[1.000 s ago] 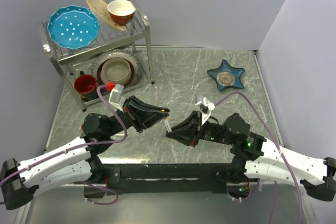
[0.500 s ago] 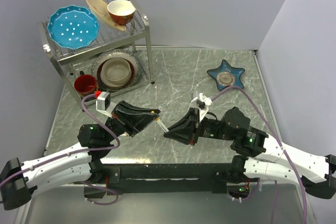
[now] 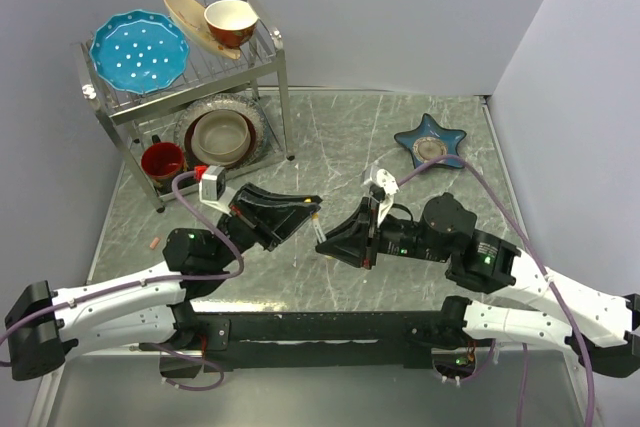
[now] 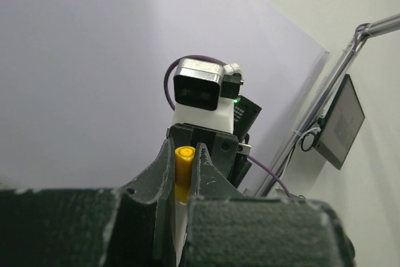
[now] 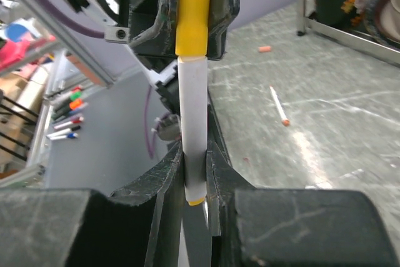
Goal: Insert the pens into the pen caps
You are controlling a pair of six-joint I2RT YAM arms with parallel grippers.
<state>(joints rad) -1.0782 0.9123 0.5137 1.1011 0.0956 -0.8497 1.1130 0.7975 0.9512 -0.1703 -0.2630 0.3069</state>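
Observation:
My left gripper is shut on an orange-yellow pen cap. My right gripper is shut on a white-barrelled pen with a yellow end. The two grippers face each other tip to tip above the table's middle. In the right wrist view the pen's upper end meets the cap, which sits between the left fingers. A second white pen with a pinkish-red end lies on the table, and a pink cap lies beyond it, also in the top view. The dark blue pen is out of view.
A metal dish rack stands at the back left with a blue plate, bowls and a red cup. A blue star-shaped dish sits at the back right. Walls close the table's left, back and right sides.
My left gripper with the cap has turned and risen a little. My right gripper has shifted slightly with the pen, and the two tips now stand about as far apart as before.

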